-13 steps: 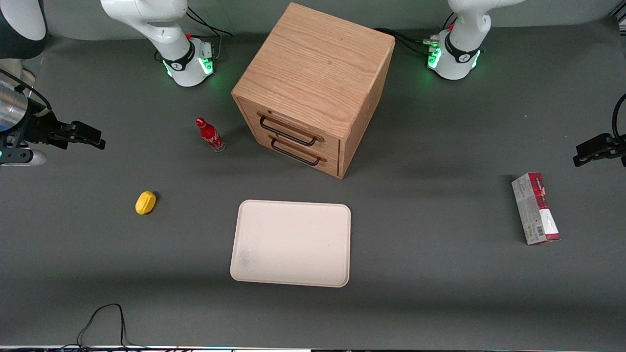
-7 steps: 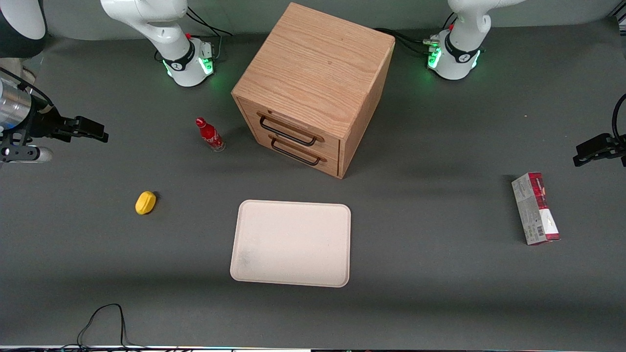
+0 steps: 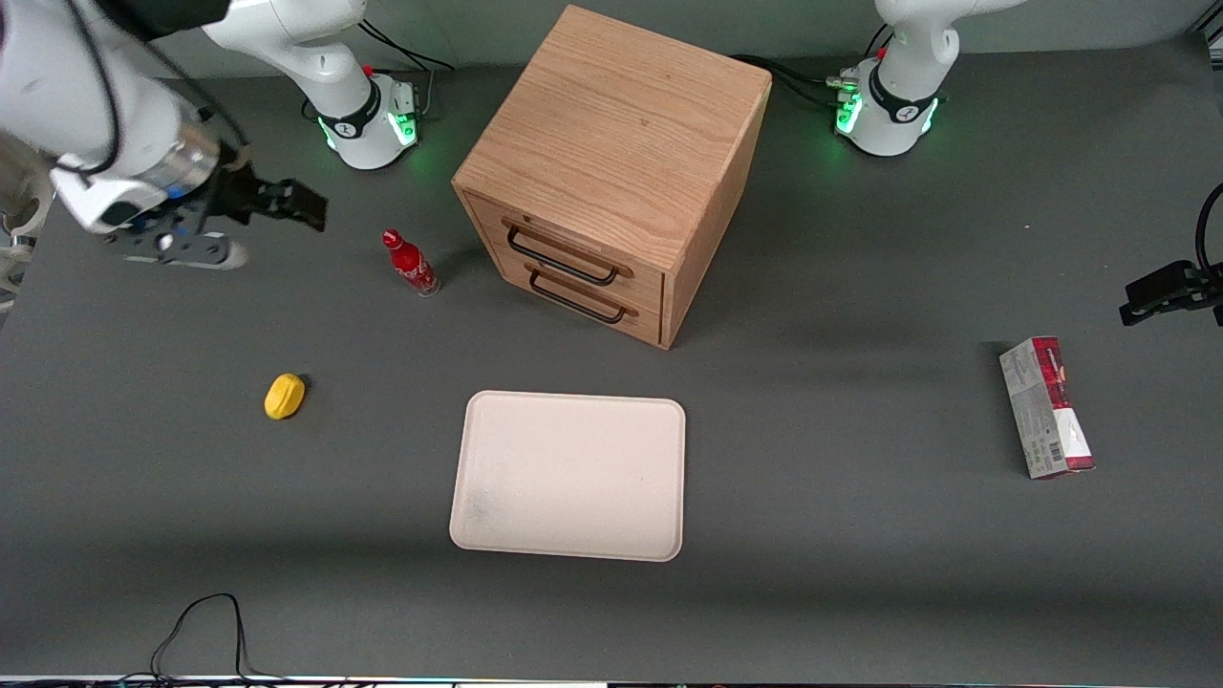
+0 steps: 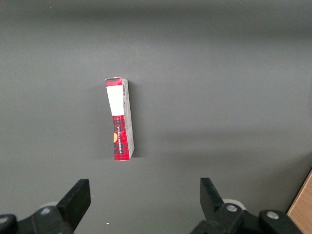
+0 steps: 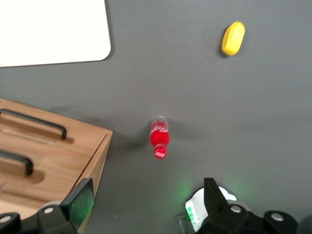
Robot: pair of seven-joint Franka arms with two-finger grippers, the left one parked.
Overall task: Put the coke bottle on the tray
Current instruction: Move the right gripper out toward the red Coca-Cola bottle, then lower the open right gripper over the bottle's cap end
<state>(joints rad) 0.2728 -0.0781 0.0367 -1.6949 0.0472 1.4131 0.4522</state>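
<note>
Clock bearings are read on the front view. Nearest the camera, a black cable loop [image 3: 201,621] is seen at the table edge, at 8 o'clock from the tray [image 3: 568,475]. The tray is laid flat on the grey table [image 3: 812,573] with nothing on it. A small yellow object [image 3: 285,396] is found at 10 o'clock from the tray, well apart from it. A red-and-grey carton [image 3: 1046,406] is laid flat at 3 o'clock from the tray, toward the parked arm's end of the table. Farther from the camera, the coke bottle [image 3: 411,263] is stood upright on the table at 11 o'clock from the tray, not on it and well apart from it. It is placed near the wooden drawer cabinet [image 3: 611,162], at 9 o'clock from the drawer fronts, with a gap between them. Two drawers with dark handles are shown on the cabinet, and both appear closed. The gripper [image 3: 304,208] is held at 10 o'clock from the bottle, near but clear of it, and nothing is gripped. In the right wrist view its fingers [image 5: 80,197] are spread wide and the bottle is seen from above, cap toward the camera. Farthest off, the two arm bases [image 3: 368,119] are lit green at 10 and 2 o'clock from the cabinet.
</note>
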